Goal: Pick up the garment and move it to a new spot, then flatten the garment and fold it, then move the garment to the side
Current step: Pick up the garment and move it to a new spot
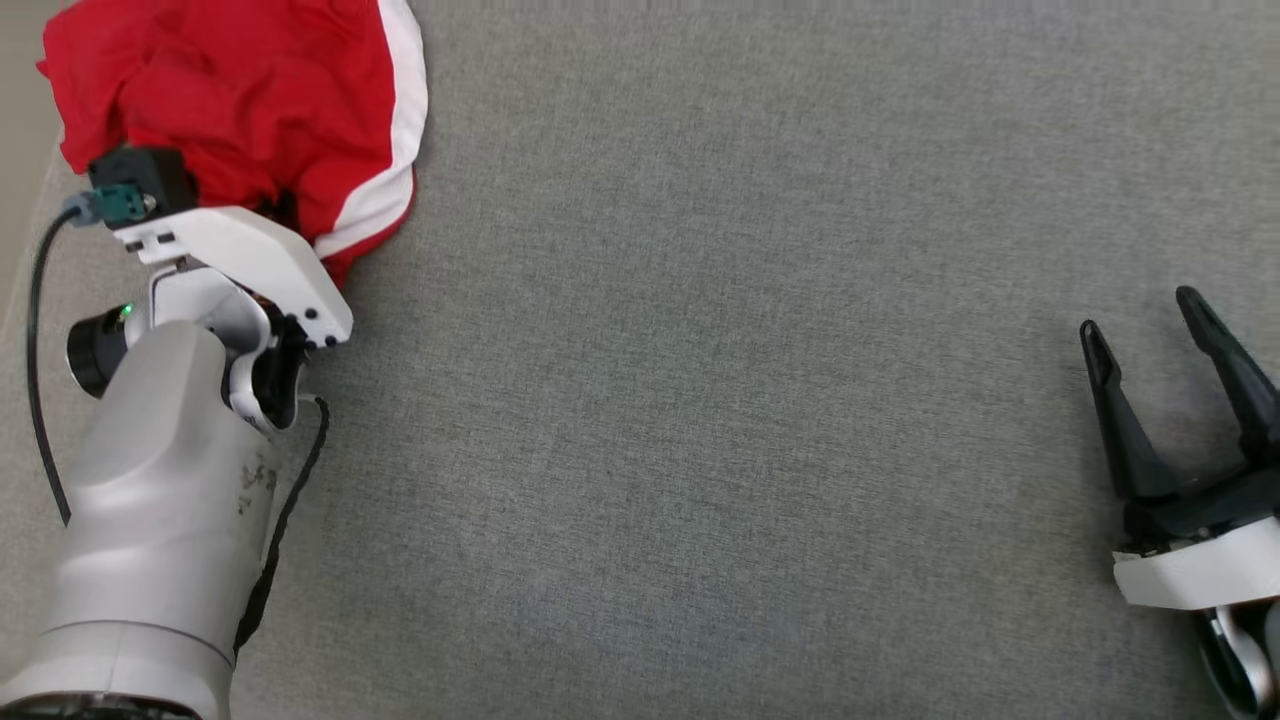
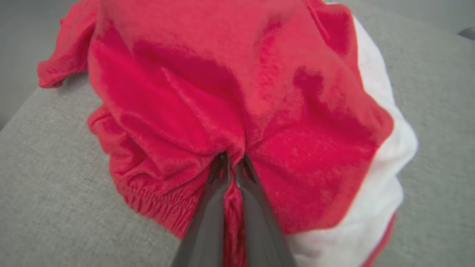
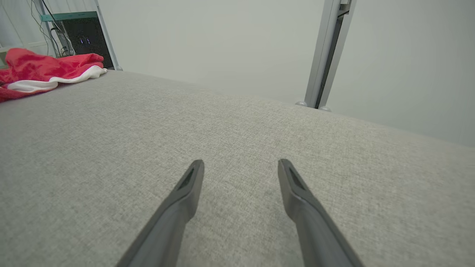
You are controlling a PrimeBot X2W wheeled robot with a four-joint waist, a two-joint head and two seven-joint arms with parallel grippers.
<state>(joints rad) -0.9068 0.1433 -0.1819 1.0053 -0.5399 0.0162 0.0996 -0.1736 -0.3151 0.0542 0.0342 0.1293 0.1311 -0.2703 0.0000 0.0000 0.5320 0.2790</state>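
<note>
The garment [image 1: 250,100] is red with a white side stripe and lies crumpled at the far left corner of the grey surface. It also appears in the left wrist view [image 2: 237,92] and small at the far left of the right wrist view [image 3: 44,70]. My left gripper [image 2: 232,163] is shut on a pinched fold of the red cloth near its elastic waistband; in the head view its fingers are hidden under the white wrist housing. My right gripper [image 1: 1140,320] stands open above bare surface at the right, also in its own view [image 3: 241,165], holding nothing.
The grey fabric surface [image 1: 700,400] stretches wide between the two arms. Its left edge runs just beside the garment. Beyond the far edge stand a metal post [image 3: 326,55] and a dark rack [image 3: 81,37] with cables.
</note>
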